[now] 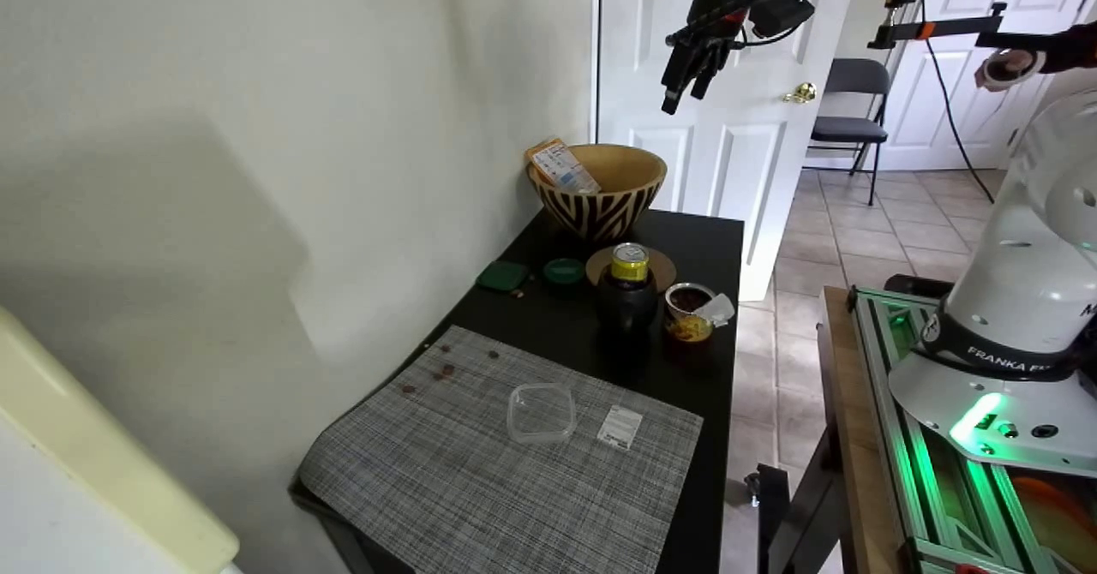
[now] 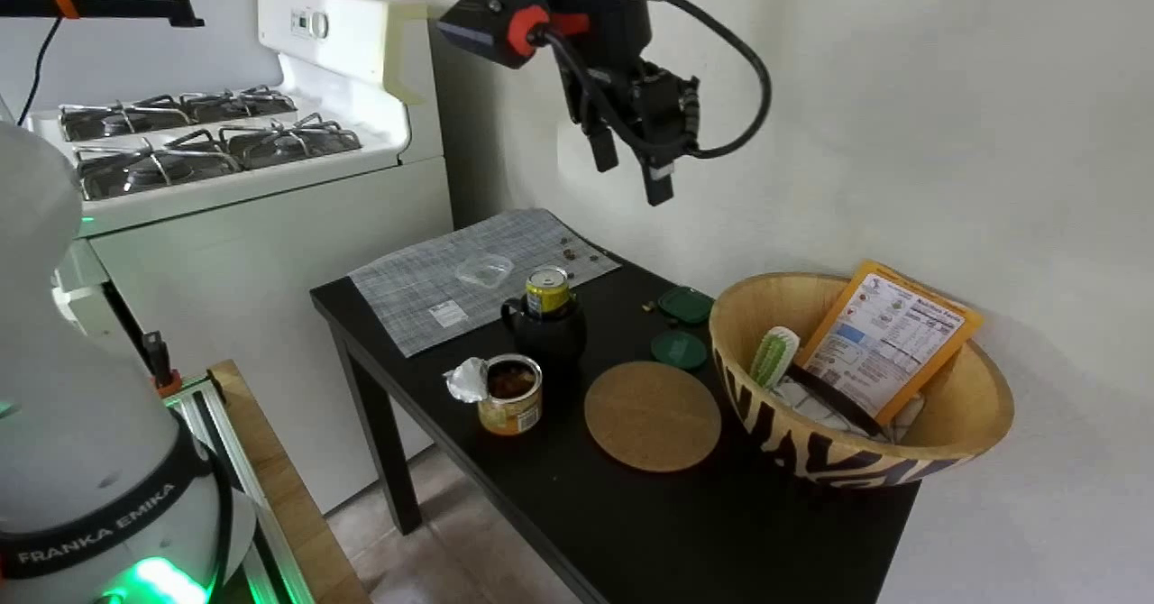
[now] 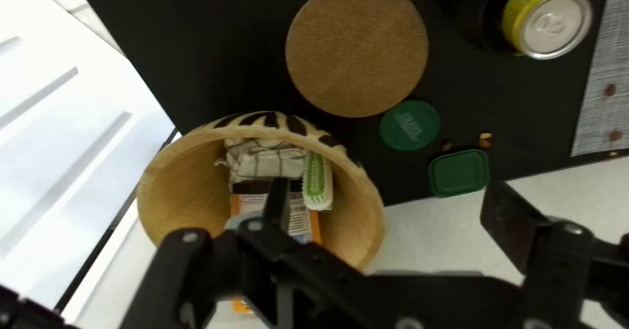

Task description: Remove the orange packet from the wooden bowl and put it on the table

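A thin rectangular orange packet (image 2: 885, 338) with a white printed panel leans inside a large round tan wooden bowl (image 2: 786, 296) with dark zigzag sides, its upper end showing past the rim toward the pale wall (image 2: 1037, 180). The bowl stands near the corner where the wall-side edge of the narrow black tabletop (image 2: 685, 532) meets the edge facing the white panelled door (image 1: 746, 111). With the packet lie a green-and-white bristled brush (image 2: 773, 357), a checked cloth (image 3: 264, 163) and a curved dark strip (image 2: 837, 400). The black two-fingered tool (image 2: 633, 174) hangs higher than the bowl, well apart from it, its fingers spread wide.

Near the bowl lies a flat round brown mat (image 2: 653, 416). A round green lid (image 2: 679, 350) and a rounded-square green lid (image 2: 685, 305) lie toward the wall-side edge. An opened round metal tin (image 2: 513, 408) stands near the long edge opposite the wall, a black mug (image 2: 552, 340) holding a yellow can (image 2: 547, 292) just inward of it. A grey woven placemat (image 2: 397, 306) covers the end by the white stove (image 2: 270, 252), bearing a clear plastic container (image 2: 485, 269) and a white printed card (image 2: 448, 314).
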